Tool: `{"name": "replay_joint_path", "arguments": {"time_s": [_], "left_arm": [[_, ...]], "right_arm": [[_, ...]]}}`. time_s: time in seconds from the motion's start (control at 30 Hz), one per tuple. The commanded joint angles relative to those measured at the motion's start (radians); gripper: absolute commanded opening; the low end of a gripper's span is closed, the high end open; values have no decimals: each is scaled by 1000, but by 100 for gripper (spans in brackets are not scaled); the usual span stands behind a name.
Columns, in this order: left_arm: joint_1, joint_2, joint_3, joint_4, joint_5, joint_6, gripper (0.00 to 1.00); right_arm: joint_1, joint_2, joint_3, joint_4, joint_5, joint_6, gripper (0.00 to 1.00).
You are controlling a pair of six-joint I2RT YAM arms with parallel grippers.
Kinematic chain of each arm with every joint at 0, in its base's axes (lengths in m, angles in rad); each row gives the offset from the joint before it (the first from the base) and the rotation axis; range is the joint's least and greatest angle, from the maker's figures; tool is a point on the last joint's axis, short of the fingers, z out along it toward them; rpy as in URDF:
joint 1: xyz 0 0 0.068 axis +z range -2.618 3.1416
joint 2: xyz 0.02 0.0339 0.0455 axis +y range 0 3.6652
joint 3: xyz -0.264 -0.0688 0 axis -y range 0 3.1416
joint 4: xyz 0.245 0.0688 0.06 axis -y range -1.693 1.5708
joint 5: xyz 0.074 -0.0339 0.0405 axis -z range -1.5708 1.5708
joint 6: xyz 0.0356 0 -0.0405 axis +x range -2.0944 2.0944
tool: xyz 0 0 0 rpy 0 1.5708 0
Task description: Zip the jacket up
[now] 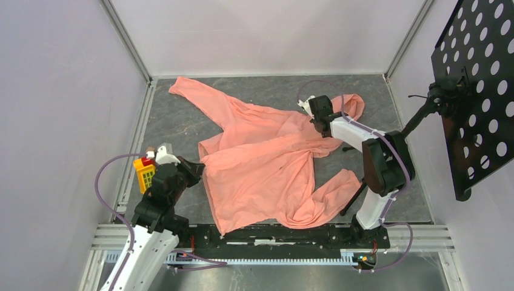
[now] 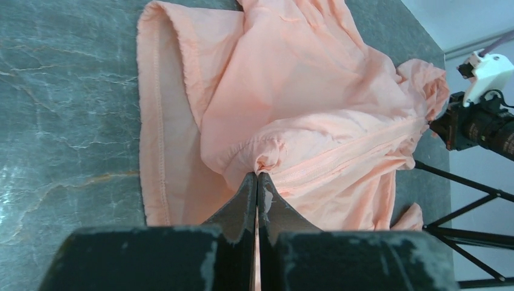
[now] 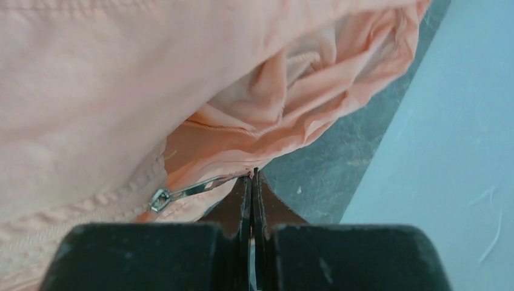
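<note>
The grey table (image 1: 182, 115) has the pink jacket (image 1: 267, 170) lying flat in the middle of it. One sleeve reaches to the far left corner, and the hood (image 1: 354, 104) is on the right.

The left gripper (image 1: 195, 168) is at the jacket's left edge. Its jaws are closed tight on a bunch of cloth at the bottom end of the zip (image 2: 339, 159). The right gripper (image 1: 317, 123) is at the other end, by the hood. Its jaws are closed too, and they pinch the tip of the small metal tab (image 3: 194, 189) that hangs from the slider (image 3: 160, 199).

I think this is the pulling step, and it looks nearly done. The zip looks joined along the line between the two grippers. Next, the right gripper needs to pull the tab a bit more toward the hood, straight along the zip. The left one needs to hold its end firm so the cloth does not bunch up. The grip on the tab is thin, so it could slip.
</note>
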Motion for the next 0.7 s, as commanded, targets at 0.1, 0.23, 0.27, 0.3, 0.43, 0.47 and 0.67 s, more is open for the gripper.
{"name": "replay_joint_path", "arguments": {"time_s": [0.1, 0.23, 0.27, 0.3, 0.43, 0.47, 0.67], "left_arm": [[7, -65, -30, 43, -74, -45, 2], [7, -53, -11, 50, -75, -80, 31], [8, -47, 5, 47, -66, -81, 42], [7, -42, 22, 41, -55, -77, 48], [8, -14, 140, 16, 28, -38, 64], [8, -10, 176, 14, 53, -31, 69], [7, -7, 354, 53, 164, 62, 96]], "right_arm": [[14, -83, 84, -33, -248, 39, 4], [40, -237, 12, -32, -360, 187, 82], [51, -276, -7, -38, -430, 202, 98], [64, -329, -28, -51, -524, 208, 98], [130, -547, -112, -60, -724, 288, 98], [135, -623, -149, -34, -798, 316, 98], [134, -956, -259, 49, -1071, 478, 98]]}}
